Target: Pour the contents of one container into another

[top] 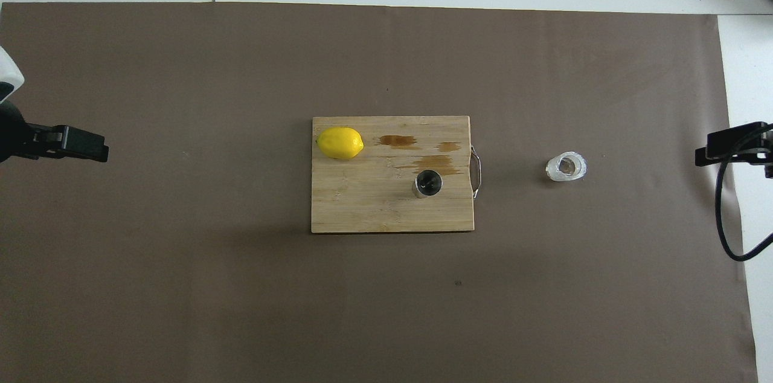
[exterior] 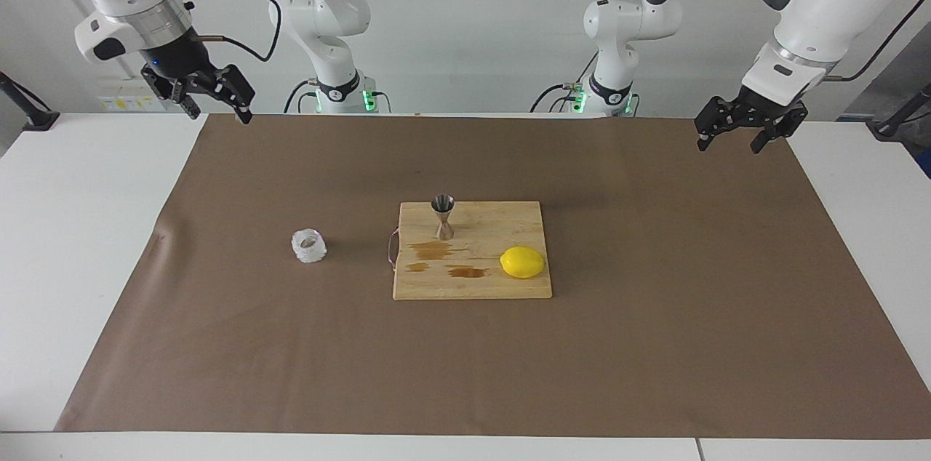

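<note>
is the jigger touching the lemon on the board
Apart. The overhead view shows bare cutting board between the jigger and the lemon.

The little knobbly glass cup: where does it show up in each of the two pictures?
Facing view: the glass cup stands on the brown mat, toward the right arm's end, beside the cutting board's metal handle.
Overhead view: the same cup, on the picture's other half.
Shared landmark: the steel jigger on the board.
</note>
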Robot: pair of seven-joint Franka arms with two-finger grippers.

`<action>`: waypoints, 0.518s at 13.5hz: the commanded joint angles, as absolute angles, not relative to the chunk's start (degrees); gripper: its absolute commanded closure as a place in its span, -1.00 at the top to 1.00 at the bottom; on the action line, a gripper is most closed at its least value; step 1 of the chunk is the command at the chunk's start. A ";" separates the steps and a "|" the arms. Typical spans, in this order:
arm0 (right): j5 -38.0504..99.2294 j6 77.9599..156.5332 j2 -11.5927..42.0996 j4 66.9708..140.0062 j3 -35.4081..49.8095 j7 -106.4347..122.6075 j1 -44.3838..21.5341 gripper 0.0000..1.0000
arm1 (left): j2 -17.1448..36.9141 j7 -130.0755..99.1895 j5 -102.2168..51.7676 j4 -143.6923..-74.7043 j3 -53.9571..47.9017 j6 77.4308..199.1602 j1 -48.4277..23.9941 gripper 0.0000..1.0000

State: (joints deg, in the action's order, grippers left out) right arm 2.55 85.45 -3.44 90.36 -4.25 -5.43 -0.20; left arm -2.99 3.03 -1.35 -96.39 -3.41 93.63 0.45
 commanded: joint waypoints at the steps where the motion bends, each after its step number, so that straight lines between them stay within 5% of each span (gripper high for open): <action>1: -1.14 88.66 -4.74 94.12 -4.13 -6.07 -1.23 1.00 | -4.83 3.60 -0.70 -98.53 -3.69 95.10 0.88 1.00; 7: -1.23 90.26 -4.57 94.22 -4.13 -1.32 -1.23 1.00 | -4.75 3.34 -0.70 -98.70 -3.60 96.94 0.97 1.00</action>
